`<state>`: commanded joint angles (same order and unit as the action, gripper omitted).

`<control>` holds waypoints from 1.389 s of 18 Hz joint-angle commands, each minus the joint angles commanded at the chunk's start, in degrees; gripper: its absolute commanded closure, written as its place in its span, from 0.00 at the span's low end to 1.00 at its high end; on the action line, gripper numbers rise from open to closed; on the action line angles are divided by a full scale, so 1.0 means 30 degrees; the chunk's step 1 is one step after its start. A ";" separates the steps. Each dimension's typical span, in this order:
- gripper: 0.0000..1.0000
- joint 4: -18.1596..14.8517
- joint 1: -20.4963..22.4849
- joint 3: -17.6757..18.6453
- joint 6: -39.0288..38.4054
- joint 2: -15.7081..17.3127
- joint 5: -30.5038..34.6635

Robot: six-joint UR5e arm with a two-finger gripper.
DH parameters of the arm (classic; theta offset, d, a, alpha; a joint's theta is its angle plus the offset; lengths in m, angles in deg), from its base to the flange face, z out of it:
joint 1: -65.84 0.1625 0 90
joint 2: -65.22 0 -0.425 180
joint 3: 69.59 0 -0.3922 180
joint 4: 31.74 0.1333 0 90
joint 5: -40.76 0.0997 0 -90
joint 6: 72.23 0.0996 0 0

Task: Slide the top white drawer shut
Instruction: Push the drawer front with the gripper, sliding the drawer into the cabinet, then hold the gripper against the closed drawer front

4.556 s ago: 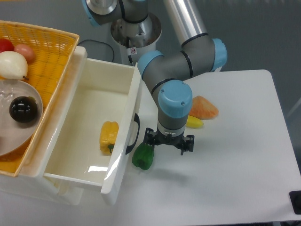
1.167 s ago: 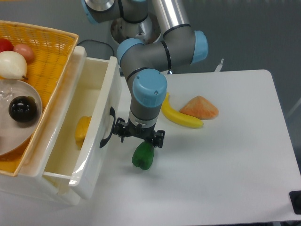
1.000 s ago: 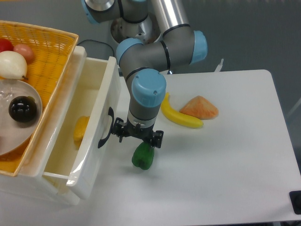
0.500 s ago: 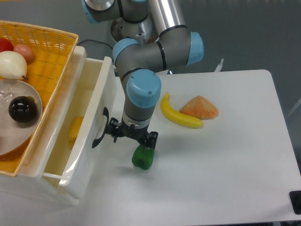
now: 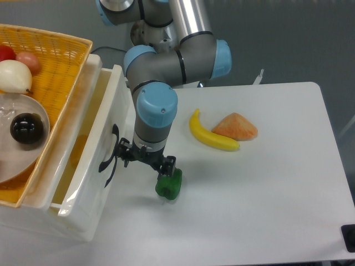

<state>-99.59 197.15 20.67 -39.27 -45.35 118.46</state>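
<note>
Nearby, green pepper (image 5: pixel 168 184) (beside end effector (image 5: pixel 143 158)), banana (image 5: pixel 211 133).

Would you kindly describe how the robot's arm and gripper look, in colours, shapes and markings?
The arm is built of shiny silver-grey metal tubes linked by darker grey cylindrical joints with light blue round end caps. The wrist ends in a small black two-finger gripper of angular, bracket-like parts. A thin black cable runs beside the white round base. No markings are legible.

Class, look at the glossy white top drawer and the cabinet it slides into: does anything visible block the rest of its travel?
Nothing visible does. The glossy white top drawer is only slightly open, and the two-finger gripper sits at its front panel.
</note>
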 joint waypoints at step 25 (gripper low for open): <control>0.00 -0.0235 0.0085 -0.0408 0.0233 0.0117 -0.0586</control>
<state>-100.29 197.41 19.45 -38.57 -44.99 116.70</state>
